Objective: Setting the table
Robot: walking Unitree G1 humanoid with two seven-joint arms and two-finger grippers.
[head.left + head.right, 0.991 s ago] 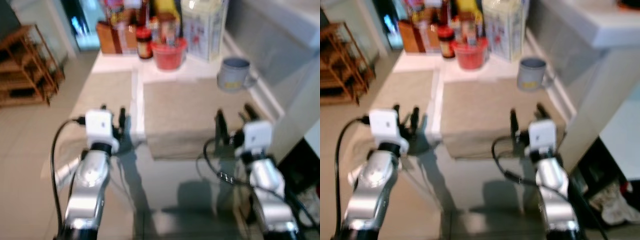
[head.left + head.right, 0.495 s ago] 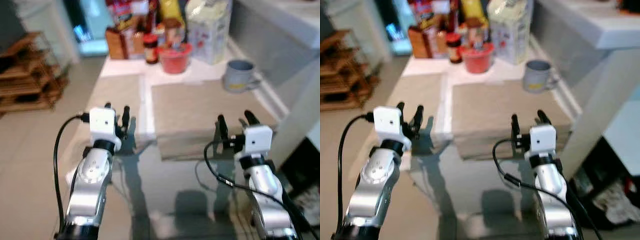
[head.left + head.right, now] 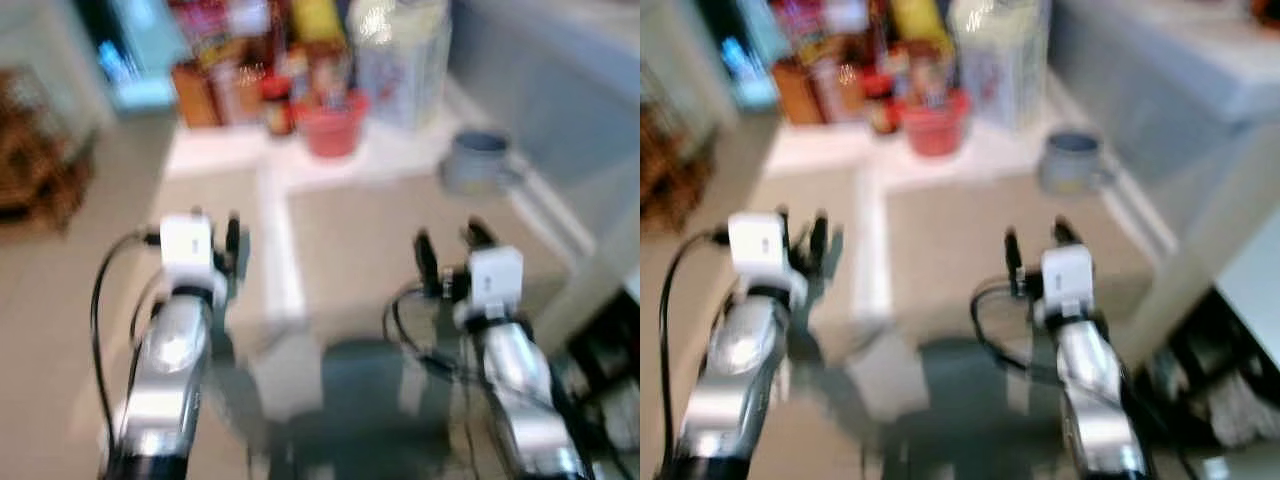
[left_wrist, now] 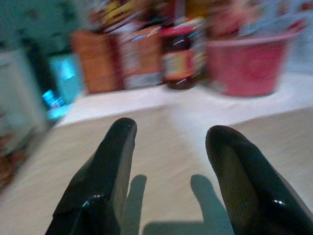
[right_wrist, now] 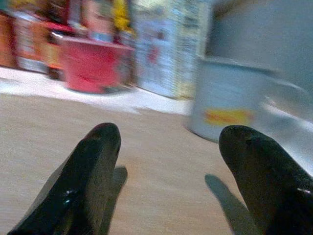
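The picture is blurred. Two beige placemats lie side by side on a white table (image 3: 225, 150): the left placemat (image 3: 215, 200) and the right placemat (image 3: 370, 230). My left gripper (image 3: 214, 222) hovers open over the left mat, its fingers (image 4: 105, 169) apart with nothing between them. Over the right mat my right gripper (image 3: 447, 240) is open too, fingers (image 5: 88, 166) spread and empty. A grey mug (image 3: 478, 160) with a yellow label stands past the right mat's far right corner, seen close ahead as the mug (image 5: 230, 100) in the right wrist view.
At the table's far end stand a red bucket (image 3: 328, 125), a dark jar (image 4: 183, 56), brown cartons (image 4: 95, 61) and a tall printed white container (image 3: 400, 60). A grey wall and white ledge (image 3: 1180, 70) run along the right. A wooden shelf (image 3: 35, 160) stands at left.
The whole picture has shifted and blurred, so the camera has moved. Both grippers stay open and raised over the mats, with the table about as far beneath them as before.
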